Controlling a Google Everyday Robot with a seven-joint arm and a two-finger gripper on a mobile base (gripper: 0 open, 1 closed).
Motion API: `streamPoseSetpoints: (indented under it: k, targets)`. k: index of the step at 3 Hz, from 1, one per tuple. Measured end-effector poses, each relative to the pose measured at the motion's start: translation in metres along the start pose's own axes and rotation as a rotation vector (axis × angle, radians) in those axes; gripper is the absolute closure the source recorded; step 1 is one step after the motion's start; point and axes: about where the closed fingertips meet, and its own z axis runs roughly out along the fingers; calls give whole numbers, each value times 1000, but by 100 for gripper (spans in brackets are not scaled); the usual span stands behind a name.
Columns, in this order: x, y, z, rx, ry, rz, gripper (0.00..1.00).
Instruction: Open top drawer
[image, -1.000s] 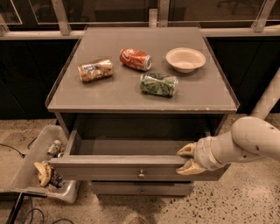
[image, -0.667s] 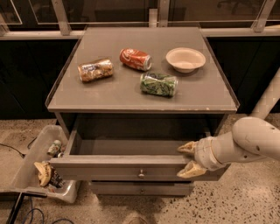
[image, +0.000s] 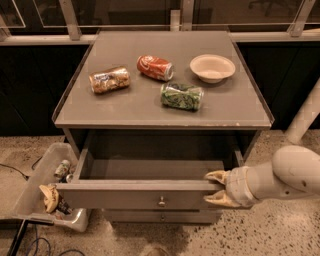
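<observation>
The top drawer of the grey cabinet stands pulled out toward me, its plain grey inside showing and its small round metal knob at the centre of the flat front. My gripper is at the right end of the drawer front, with one yellowish finger at the top edge and the other lower at the front's right corner. The white arm comes in from the right. Below the open drawer a narrower drawer front shows, shut.
On the cabinet top lie a brown can, a red can, a green can and a white bowl. A grey bin with trash sits on the floor at the left. Cables lie at lower left.
</observation>
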Motion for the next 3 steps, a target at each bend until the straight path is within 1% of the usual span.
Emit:
streamPoseSetpoints:
  k: [1,2,3]
  targets:
    - [-2,0,-2,1,0,1,100]
    - [-10,4,-7,29,-8,-14,100]
    - [-3,32,-8,41,-5,10,100]
